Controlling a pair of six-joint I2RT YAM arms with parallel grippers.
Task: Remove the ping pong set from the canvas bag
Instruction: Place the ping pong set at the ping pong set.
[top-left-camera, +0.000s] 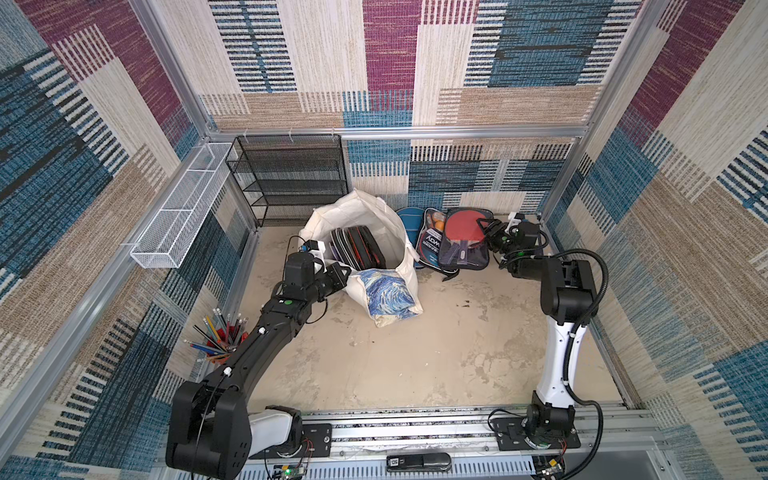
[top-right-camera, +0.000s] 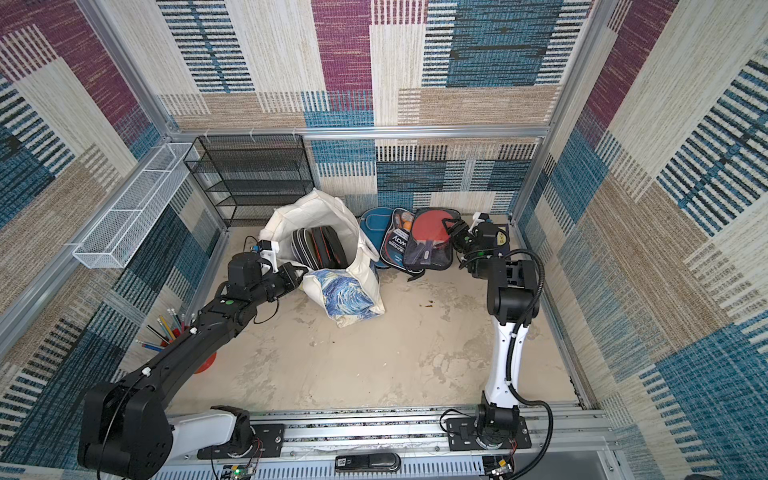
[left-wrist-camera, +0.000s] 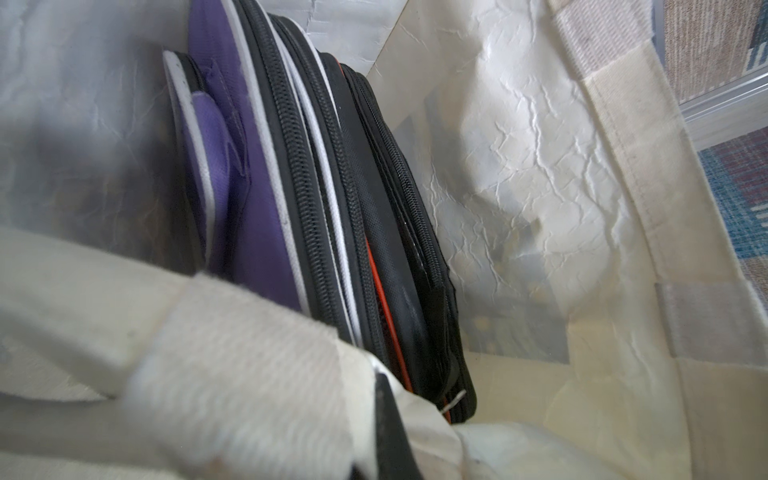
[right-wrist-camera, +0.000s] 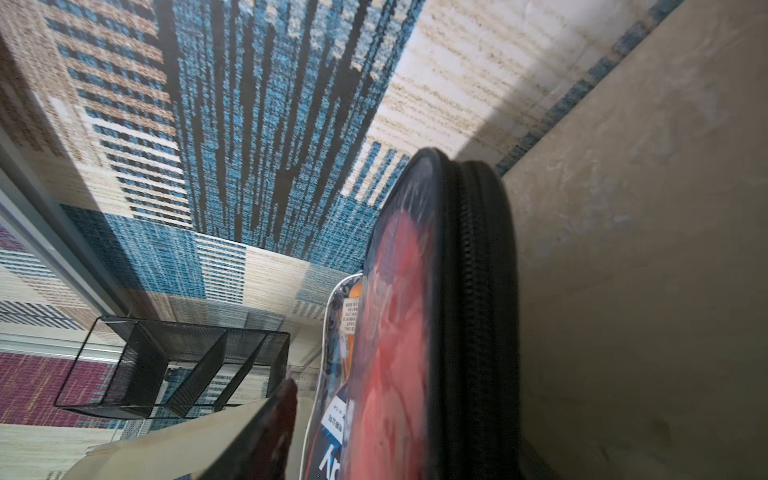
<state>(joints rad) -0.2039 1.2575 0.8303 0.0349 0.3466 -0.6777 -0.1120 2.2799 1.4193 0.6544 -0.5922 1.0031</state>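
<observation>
Nearest you on the table (top-left-camera: 395, 353), by its left edge, stood a red cup of pencils (top-left-camera: 222, 338). Farther in, your left gripper (top-left-camera: 344, 274) was clamped tight on the near rim of the canvas bag (top-left-camera: 365, 210). In the left wrist view one black finger (left-wrist-camera: 390, 428) lay against the cream cloth. The bag stood open-mouthed, left of the table's middle, with its blue-and-yellow print (top-left-camera: 386, 291) slumped down on the near side. Inside it several zipped cases (top-left-camera: 357, 249) stood on edge: purple, black, and one with an orange line.

Beyond and to the right, the ping pong set (top-left-camera: 459, 232) lay outside the bag at the table's far edge, toward the far right corner, with its red paddle showing through the clear front. It overlapped a pack (top-left-camera: 432, 239) holding orange balls, and a blue case (top-left-camera: 409, 222) sat between that pack and the bag.

Your right gripper (top-left-camera: 483, 230) was at the set's right edge with its jaws parted. In the right wrist view its one visible finger (right-wrist-camera: 274, 428) stood clear of the case. You could not tell whether the other one touched it.

At the far left corner stood a black mesh shelf (top-left-camera: 291, 178), and a white wire basket (top-left-camera: 178, 220) hung along the left wall.
</observation>
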